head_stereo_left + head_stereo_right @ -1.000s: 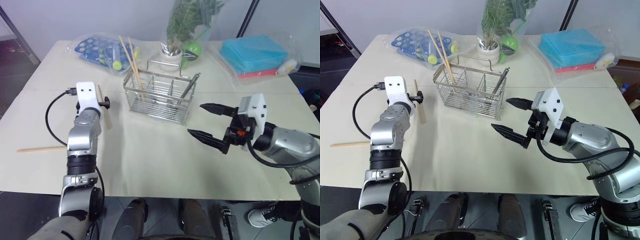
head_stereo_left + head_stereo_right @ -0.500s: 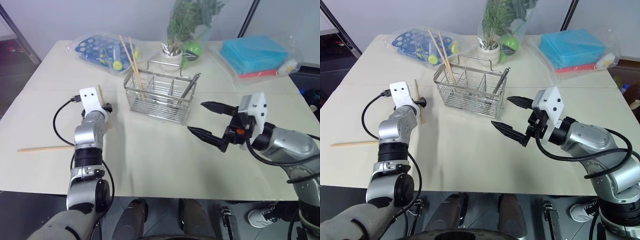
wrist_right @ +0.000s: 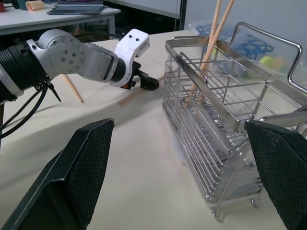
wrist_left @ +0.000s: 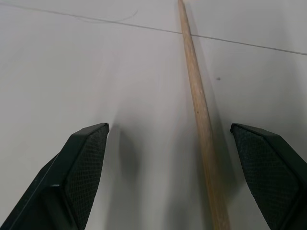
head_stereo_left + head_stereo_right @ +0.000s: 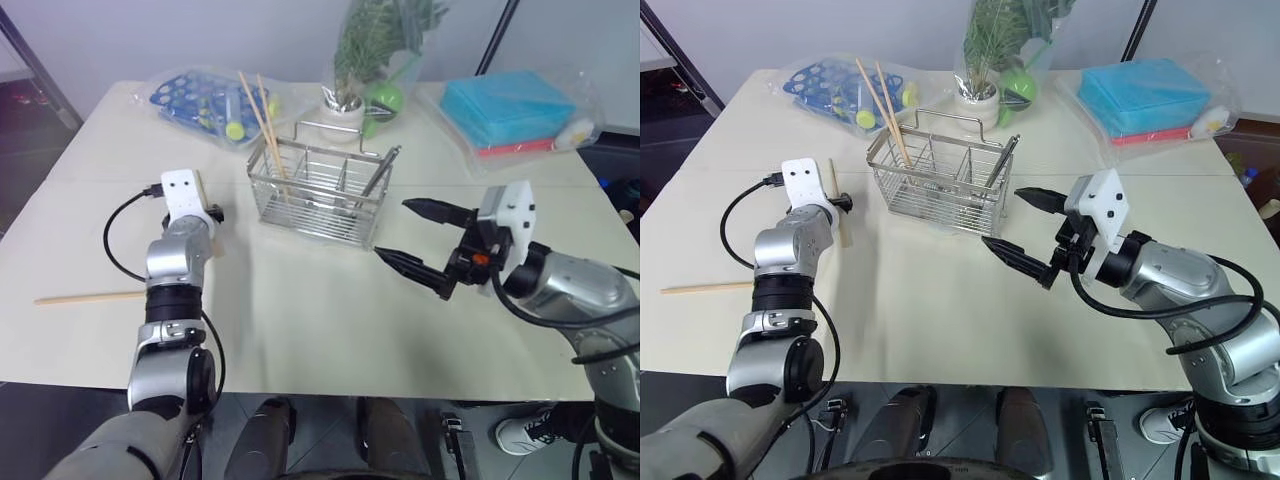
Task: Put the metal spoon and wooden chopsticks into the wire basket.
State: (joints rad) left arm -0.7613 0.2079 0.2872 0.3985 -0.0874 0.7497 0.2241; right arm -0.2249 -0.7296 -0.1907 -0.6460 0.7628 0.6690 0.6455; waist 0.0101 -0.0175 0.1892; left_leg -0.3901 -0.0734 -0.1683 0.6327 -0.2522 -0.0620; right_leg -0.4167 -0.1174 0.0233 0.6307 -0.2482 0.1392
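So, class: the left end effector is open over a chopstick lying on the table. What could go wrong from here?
1. The chopstick lies nearer one finger of the left end effector, so closing may roll it away.
2. The wire basket already holds two leaning chopsticks; a clumsy drop could knock them.

head stereo pair looks down over table point(image 5: 300, 320); wrist views close, right one facing wire basket point(image 3: 216, 139)

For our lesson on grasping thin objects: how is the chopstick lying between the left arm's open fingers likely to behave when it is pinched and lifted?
The chopstick looks like a straight, slim wooden stick, so it is probably stiff and light. Being round, it may roll on the table if one finger nudges it first. Gripped near one end, it would likely tilt.
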